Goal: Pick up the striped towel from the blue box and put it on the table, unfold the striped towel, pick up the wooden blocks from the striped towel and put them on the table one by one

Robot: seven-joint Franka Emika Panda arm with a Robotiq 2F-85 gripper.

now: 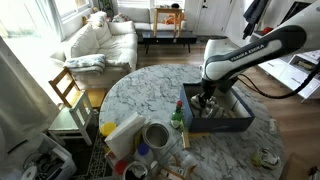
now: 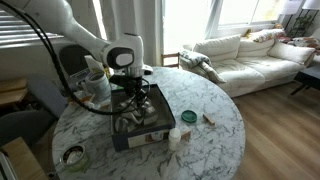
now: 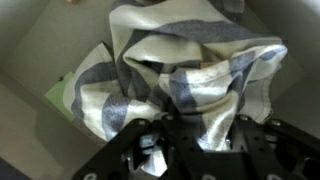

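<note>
Robot gripper (image 3: 190,138) reaches into the blue box (image 1: 218,125) on the table (image 1: 140,90), clenched on the bunched striped towel (image 3: 185,70).

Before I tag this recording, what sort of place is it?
Most likely a home living room: a white sofa by bright windows, a round marble-pattern table and a wooden chair beside it.

One striped towel (image 3: 190,70), one blue box (image 1: 215,125), two tables (image 1: 140,85), two sofas (image 1: 100,40) and one wooden chair (image 1: 65,88) are counted.
</note>
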